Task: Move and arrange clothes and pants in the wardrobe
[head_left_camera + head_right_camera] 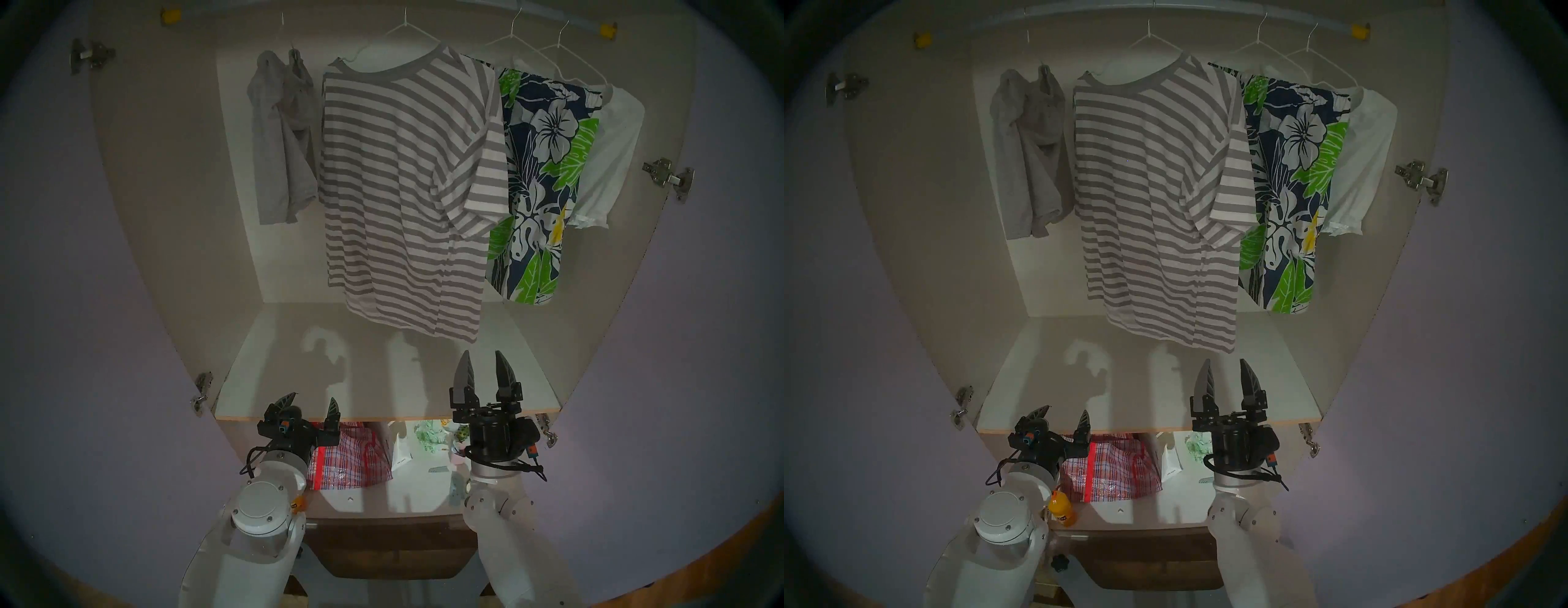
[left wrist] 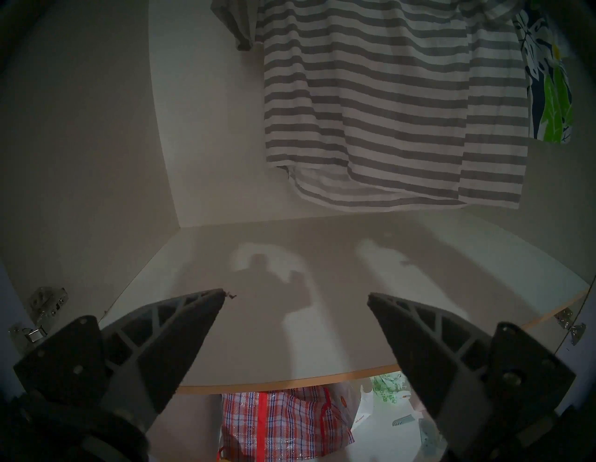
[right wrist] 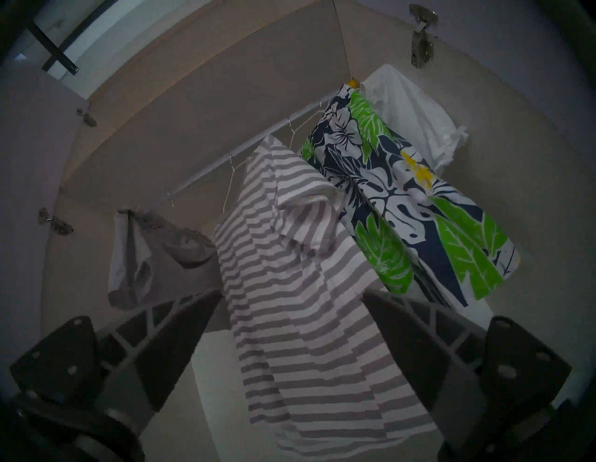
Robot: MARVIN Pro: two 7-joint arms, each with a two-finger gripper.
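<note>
Wardrobe (image 1: 178, 212): stood with both lilac doors swung wide; white inner walls, white shelf (image 1: 382, 382) bare of goods, rail (image 1: 1293, 17) with yellow end caps across the top.

Items on the rail, from the robot's left to right:
1. Grey shorts (image 1: 282, 140), bunched, hanging near the left wall.
2. Striped T-shirt (image 1: 403, 191), grey and white, on a white wire hanger (image 1: 407, 27); the longest piece, its hem hanging above the shelf without touching.
3. Floral shorts (image 1: 539, 182), navy with white flowers and green leaves, partly behind the T-shirt's sleeve.
4. White top (image 1: 606, 161) with ruffled hem, furthest right, partly behind the floral shorts.

Left gripper (image 1: 309, 403): low at the shelf's front edge, fingers spread apart, holding nothing.

Right gripper (image 1: 485, 371): raised over the shelf's front, pointing up toward the T-shirt hem (well short of it), fingers apart, empty.

Below the shelf: red plaid bag (image 1: 348, 458), with small items beside it too dim to identify.
</note>
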